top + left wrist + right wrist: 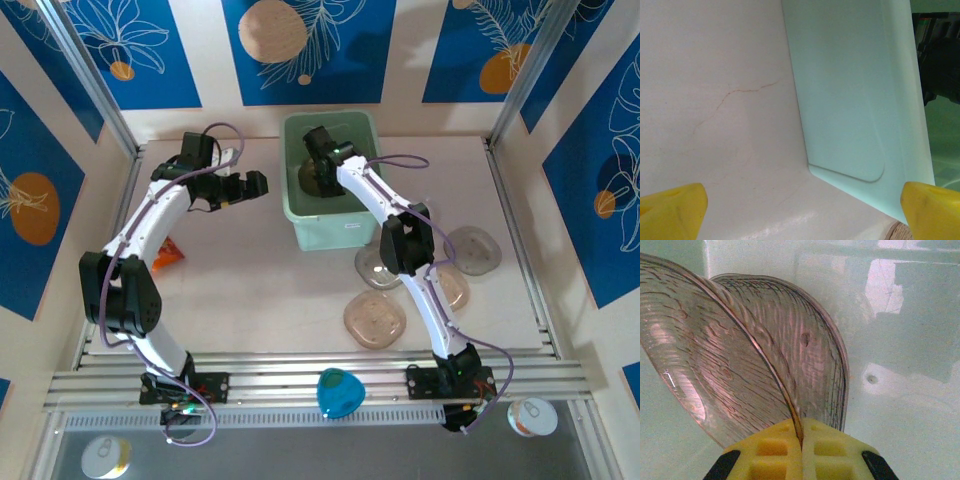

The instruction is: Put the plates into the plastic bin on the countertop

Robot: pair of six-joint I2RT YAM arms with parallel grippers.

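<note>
The mint-green plastic bin [330,232] stands at the back middle of the countertop [260,290]. My right gripper [318,165] reaches down inside it and is shut on the rim of a smoky brown translucent plate [740,355], pinched between the yellow pads [770,452] and tilted on edge above the bin floor [905,400]. Several more plates lie on the countertop in front of the bin, among them a pinkish plate [375,320], a grey plate [472,250] and another plate [378,268]. My left gripper [245,185] hangs open just left of the bin, facing its outer wall [855,100].
An orange snack packet [168,252] lies by the left arm. A blue object [340,392] rests on the front metal rails. Two cups [105,455] [530,417] stand below the table edge. Metal rails frame the countertop.
</note>
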